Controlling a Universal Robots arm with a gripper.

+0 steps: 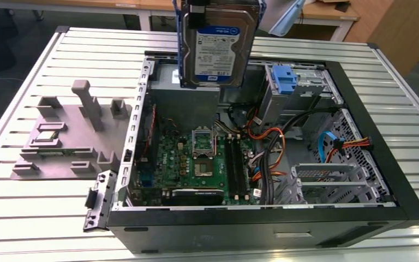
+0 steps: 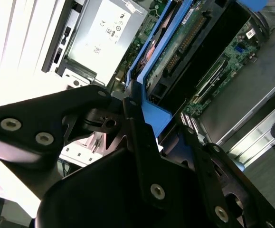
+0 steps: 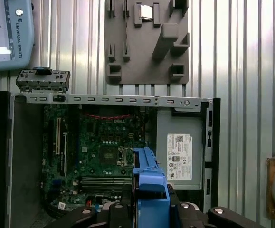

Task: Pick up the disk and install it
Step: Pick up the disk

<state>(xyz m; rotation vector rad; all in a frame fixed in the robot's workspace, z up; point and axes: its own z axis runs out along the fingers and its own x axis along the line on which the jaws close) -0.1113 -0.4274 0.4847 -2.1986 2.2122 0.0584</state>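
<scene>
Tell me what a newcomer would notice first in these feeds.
The disk hangs upright in the air over the open computer case, label facing the exterior view, held by the tool at its blue rails. Below it the green motherboard lies exposed, and a grey fixture plate sits on the slatted table at the exterior view's left of the case.

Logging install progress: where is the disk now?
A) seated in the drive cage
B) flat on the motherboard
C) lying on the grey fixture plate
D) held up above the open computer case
D: the disk hangs upright over the computer case, clear of the motherboard, and in the first wrist view the gripper clamps its blue rail.
</scene>
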